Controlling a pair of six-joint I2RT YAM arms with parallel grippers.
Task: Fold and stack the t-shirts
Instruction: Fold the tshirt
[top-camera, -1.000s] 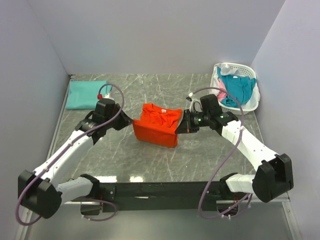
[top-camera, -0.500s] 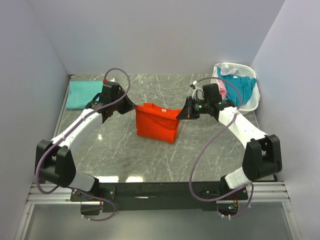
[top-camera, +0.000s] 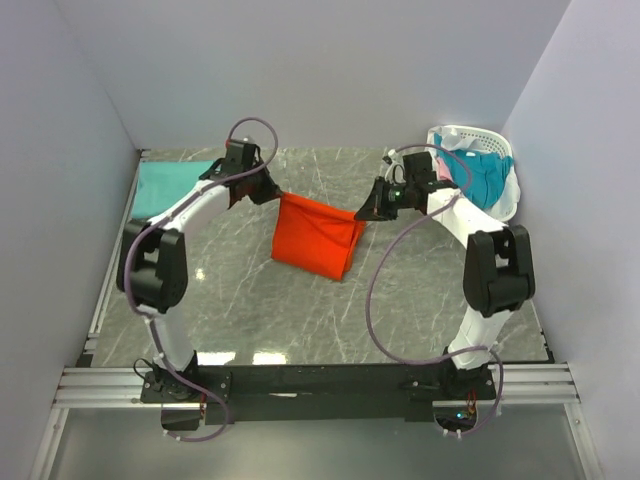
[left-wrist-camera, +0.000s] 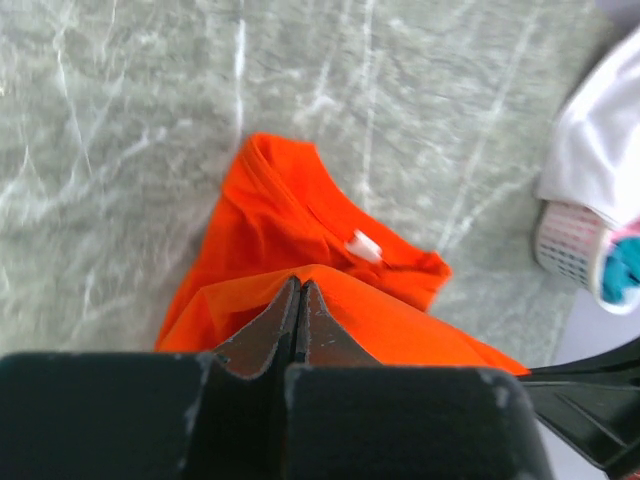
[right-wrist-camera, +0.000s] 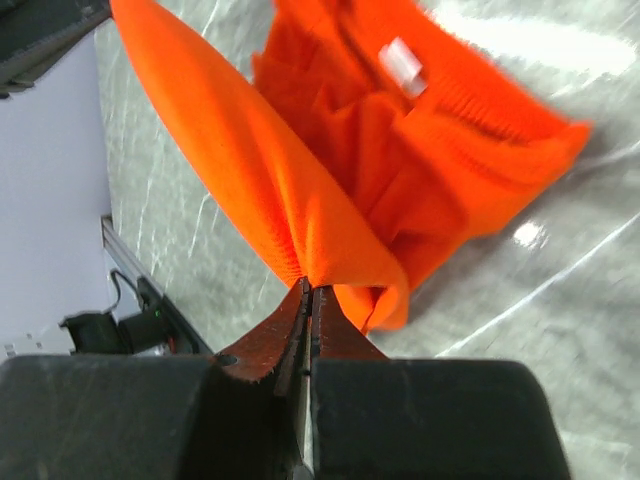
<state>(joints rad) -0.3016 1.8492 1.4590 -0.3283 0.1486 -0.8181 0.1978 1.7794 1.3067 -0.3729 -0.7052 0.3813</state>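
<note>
Grey marbled table (top-camera: 250, 300) sits between pale walls. You have both pincers clamped on the orange t-shirt (top-camera: 318, 240). The left gripper (top-camera: 272, 193) pinches its upper left corner and the right gripper (top-camera: 364, 213) its upper right, so it hangs mid-table with its lower part on the marble. A mint-green t-shirt (top-camera: 160, 188) lies far left. A teal-blue t-shirt (top-camera: 480, 175) fills the white basket (top-camera: 505, 208) far right.

Orange shirt (top-camera: 315, 240) bars mid-table; basket (top-camera: 497, 212) blocks far right, seemingly against wall (top-camera: 590, 200); near tabletop (top-camera: 300, 320) free
</note>
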